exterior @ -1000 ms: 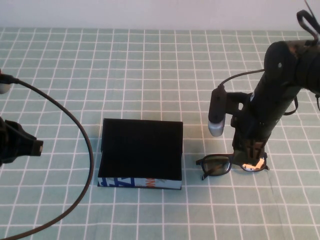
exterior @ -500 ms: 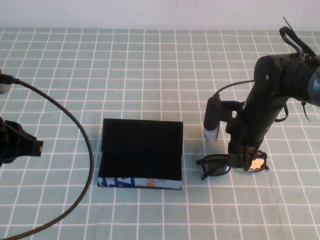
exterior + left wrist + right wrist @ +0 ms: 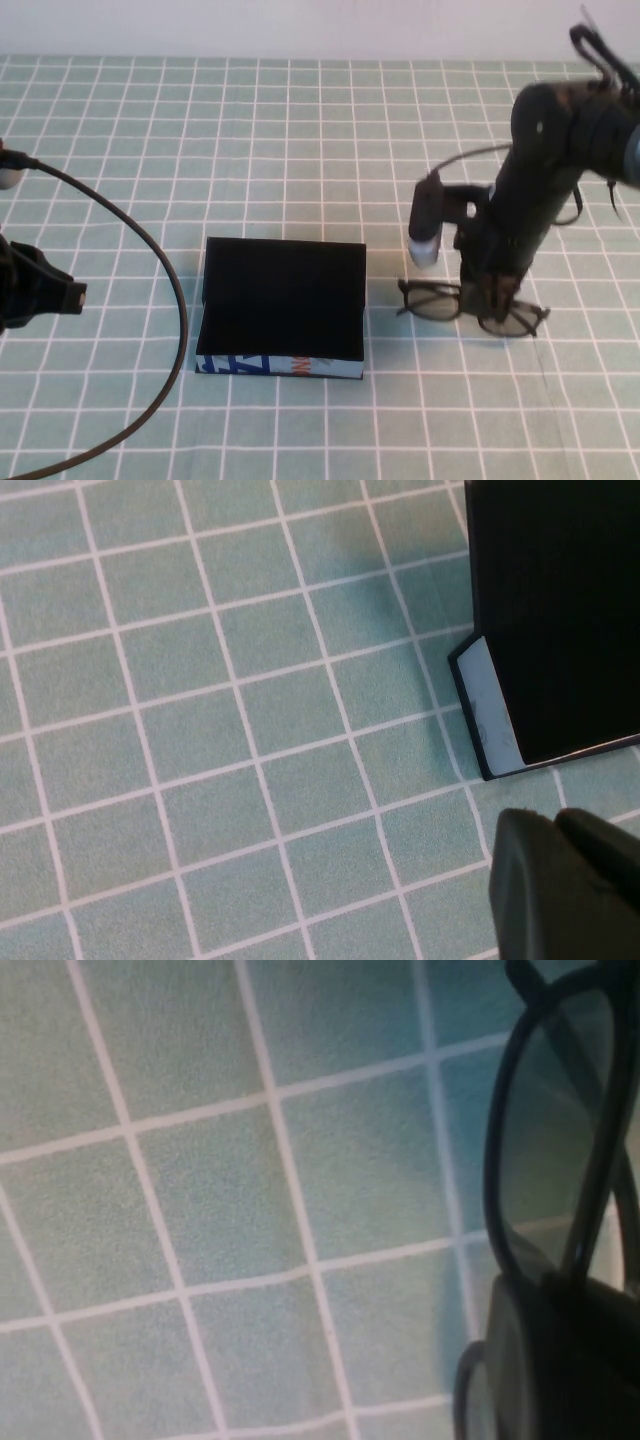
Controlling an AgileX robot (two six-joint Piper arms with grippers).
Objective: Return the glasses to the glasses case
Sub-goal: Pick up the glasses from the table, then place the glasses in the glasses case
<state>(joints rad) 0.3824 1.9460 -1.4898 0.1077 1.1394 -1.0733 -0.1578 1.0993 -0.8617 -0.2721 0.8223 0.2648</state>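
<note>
The black thick-rimmed glasses (image 3: 433,301) hang just above the table, right of the glasses case (image 3: 283,300). My right gripper (image 3: 490,297) points straight down and is shut on the glasses at the bridge between the lenses. In the right wrist view one lens and its rim (image 3: 552,1140) stick out from my right gripper (image 3: 565,1355). The case stands open with black lining, its blue-printed side (image 3: 280,367) facing me. My left gripper (image 3: 45,290) is at the far left, shut and empty. The left wrist view shows its fingers (image 3: 560,880) near a corner of the case (image 3: 555,610).
A black cable (image 3: 150,300) loops over the table left of the case. A small grey-tipped cylinder (image 3: 425,230) hangs on the right arm beside the gripper. The green grid cloth (image 3: 300,140) covers the table.
My right gripper closed on the glasses and raised them off the cloth; they now sit a little higher and level. The left arm has not moved.
</note>
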